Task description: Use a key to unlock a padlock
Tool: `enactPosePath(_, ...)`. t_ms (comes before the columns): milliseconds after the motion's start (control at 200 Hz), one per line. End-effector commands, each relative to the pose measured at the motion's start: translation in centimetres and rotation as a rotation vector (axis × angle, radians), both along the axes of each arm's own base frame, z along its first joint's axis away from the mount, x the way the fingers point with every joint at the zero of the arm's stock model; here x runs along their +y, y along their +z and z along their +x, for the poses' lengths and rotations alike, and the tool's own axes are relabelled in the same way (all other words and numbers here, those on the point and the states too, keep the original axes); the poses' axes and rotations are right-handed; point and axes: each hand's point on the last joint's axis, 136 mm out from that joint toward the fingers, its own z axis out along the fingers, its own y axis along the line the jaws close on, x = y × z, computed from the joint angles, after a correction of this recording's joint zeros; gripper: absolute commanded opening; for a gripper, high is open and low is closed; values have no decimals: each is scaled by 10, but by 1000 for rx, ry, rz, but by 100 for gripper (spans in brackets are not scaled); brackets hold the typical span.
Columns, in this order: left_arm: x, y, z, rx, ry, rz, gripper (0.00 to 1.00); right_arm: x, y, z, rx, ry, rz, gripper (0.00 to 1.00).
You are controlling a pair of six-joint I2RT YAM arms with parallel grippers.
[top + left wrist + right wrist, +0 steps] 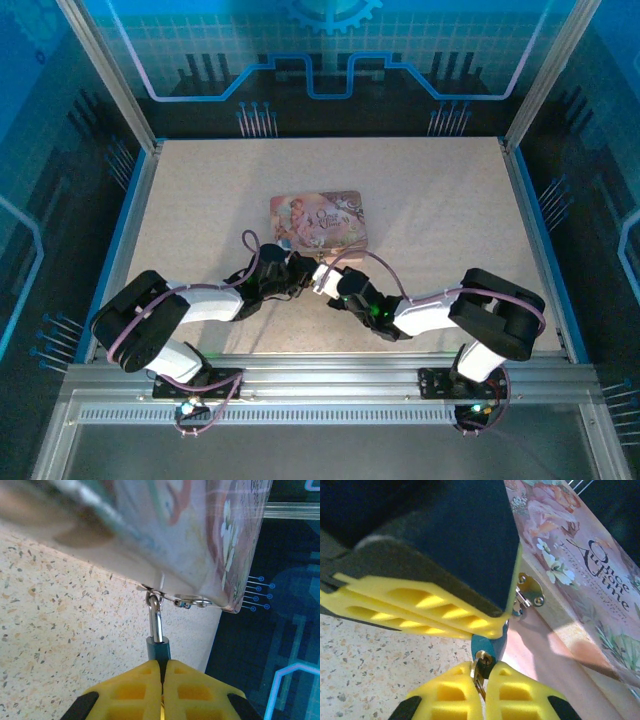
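Note:
The small blue padlock [158, 649] hangs by its silver shackle [156, 622] from the hasp of the pink illustrated box [200, 535]. My left gripper [162, 672] is shut on the padlock's body. From the right wrist, the padlock [487, 644] pokes out below the left gripper's yellow fingers [435, 612], keyhole facing the camera. My right gripper [482, 676] is shut on the thin key [481, 679], whose tip sits at the keyhole. From above, both grippers, left [298, 272] and right [322, 279], meet at the box's near edge.
The pink box [318, 221] lies in the middle of the speckled table [200, 200]. Its metal hasp [530, 592] sits right beside the fingers. Blue-lit walls and metal rails enclose the table on all sides.

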Motion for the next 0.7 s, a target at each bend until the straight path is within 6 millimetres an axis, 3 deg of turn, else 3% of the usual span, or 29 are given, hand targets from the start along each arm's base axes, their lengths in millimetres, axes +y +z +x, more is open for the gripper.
enactPosePath(0,-10,-22,-28,114,-91,24,8,11,19,0,-63,-1,80,8)
enactPosePath(350,-10,-23,-27,117,-88,26,8,14,24,-8,-90,23,82,15)
enactPosePath(450,-11,-23,-28,119,-89,26,8,14,28,-9,-98,32,95,22)
enactPosePath(695,-12,-24,-27,121,-90,24,8,12,29,-17,-97,63,88,25)
